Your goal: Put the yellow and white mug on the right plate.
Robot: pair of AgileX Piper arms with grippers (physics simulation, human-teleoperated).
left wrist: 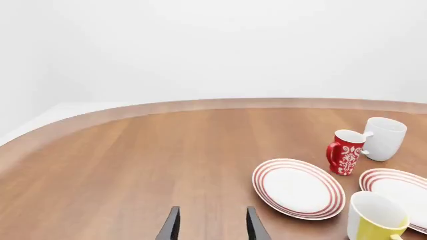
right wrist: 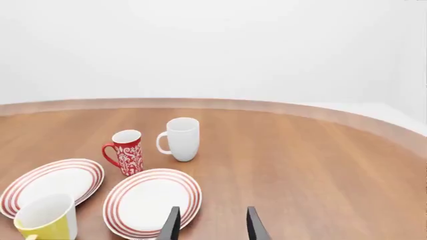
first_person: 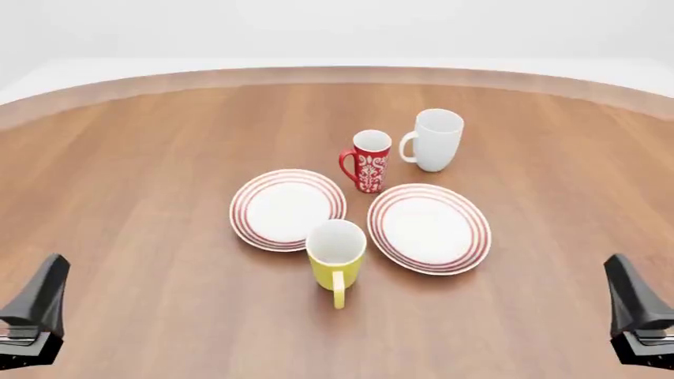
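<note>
Opening stage, before any reach. Bright yellow cylindrical mug with white interior [first_person: 336, 260] upright on brown wooden table [first_person: 137, 158], between the two red-ringed white plates, handle toward arms. Right red-ringed white plate [first_person: 428, 228] bare. Right gripper [right wrist: 211, 225] and left gripper [left wrist: 211, 225]: jaws spread, holding nothing. Next: probably right-arm reach to mug.

A round wooden table [first_person: 137, 181] with a paler raised rim carries five things, all standing well ahead of both pincers, between them. Two red-ringed white plates, the left plate [first_person: 287, 209] and the right plate [first_person: 428, 227], lie side by side. The yellow and white mug [first_person: 336, 254] stands upright nearest the pincers, handle toward them. Beyond the plates stand a red patterned mug [first_person: 368, 161] and a white mug [first_person: 435, 140].
</note>
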